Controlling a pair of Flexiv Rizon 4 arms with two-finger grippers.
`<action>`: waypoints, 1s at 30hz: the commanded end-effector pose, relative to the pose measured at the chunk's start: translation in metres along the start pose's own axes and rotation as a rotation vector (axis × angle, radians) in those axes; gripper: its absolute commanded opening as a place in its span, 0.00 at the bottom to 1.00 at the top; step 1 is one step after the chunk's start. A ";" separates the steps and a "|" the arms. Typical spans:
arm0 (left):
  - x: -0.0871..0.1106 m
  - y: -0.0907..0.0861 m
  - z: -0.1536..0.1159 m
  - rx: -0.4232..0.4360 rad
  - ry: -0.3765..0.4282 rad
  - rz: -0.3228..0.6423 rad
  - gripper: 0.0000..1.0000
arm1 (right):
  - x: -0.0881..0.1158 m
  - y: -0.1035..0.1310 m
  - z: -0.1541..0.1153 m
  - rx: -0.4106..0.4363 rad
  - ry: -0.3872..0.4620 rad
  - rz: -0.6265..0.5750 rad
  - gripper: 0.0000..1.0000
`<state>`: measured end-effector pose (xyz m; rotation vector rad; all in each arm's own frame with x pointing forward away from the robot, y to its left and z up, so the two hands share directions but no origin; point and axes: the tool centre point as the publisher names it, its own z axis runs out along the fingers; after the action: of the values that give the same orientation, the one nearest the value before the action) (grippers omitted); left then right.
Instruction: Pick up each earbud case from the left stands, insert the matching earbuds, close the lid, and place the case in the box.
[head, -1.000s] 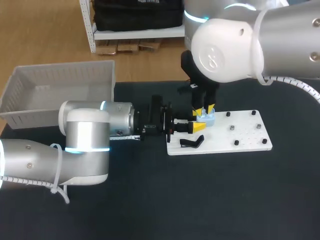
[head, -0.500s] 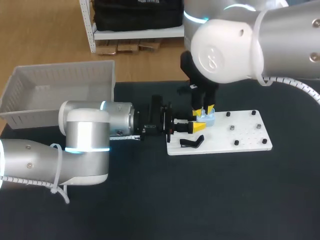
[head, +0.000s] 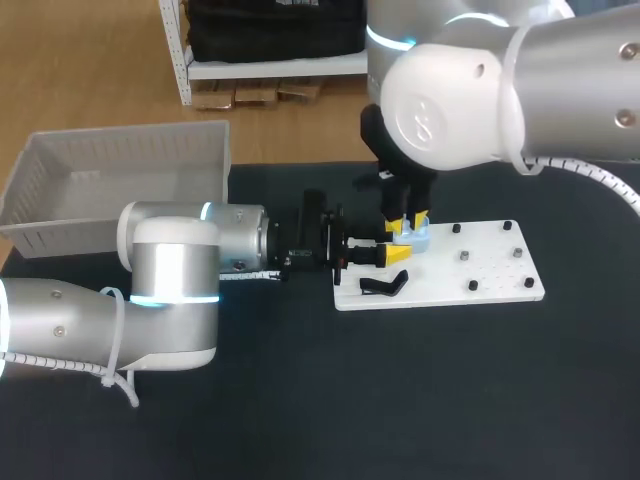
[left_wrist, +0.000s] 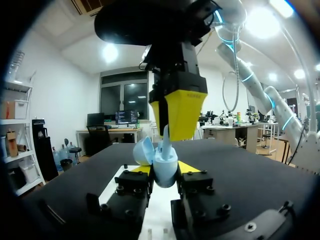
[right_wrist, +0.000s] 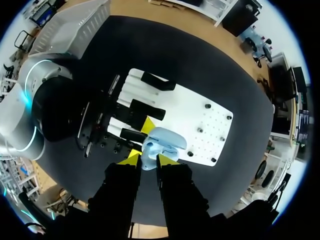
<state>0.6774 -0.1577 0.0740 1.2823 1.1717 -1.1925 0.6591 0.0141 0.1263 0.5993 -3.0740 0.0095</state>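
Misalignment is the risk. Over the board's (head: 490, 275) left end, the left gripper (left_wrist: 165, 170) clamps the open case (left_wrist: 162, 161). The right gripper (right_wrist: 147, 159), nearly closed, seems to pinch an earbud (left_wrist: 165, 137) just above it. An off-centre push could jam the earbud or twist the case loose.

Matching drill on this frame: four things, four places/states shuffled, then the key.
Things:
1. earbud case
2. box
3. white board
4. right gripper

Places/states:
a. at the table's rear left corner
b. straight above the case, fingers pointing down
c. lid open, held in the left gripper
d. flat on the table, black pegs on it

Pairs: 1-c, 2-a, 3-d, 4-b
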 end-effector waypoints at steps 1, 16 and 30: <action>0.000 0.001 0.000 0.001 -0.001 0.000 0.00 | 0.000 0.001 0.001 0.003 -0.002 0.005 0.00; 0.000 0.001 0.000 0.001 -0.001 0.000 0.00 | -0.001 0.000 0.005 0.010 -0.004 0.015 0.00; 0.000 0.001 0.000 0.001 -0.001 0.000 0.00 | -0.003 -0.001 0.010 0.023 0.006 0.007 0.00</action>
<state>0.6773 -0.1575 0.0739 1.2825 1.1716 -1.1930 0.6620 0.0129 0.1179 0.5908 -3.0750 0.0411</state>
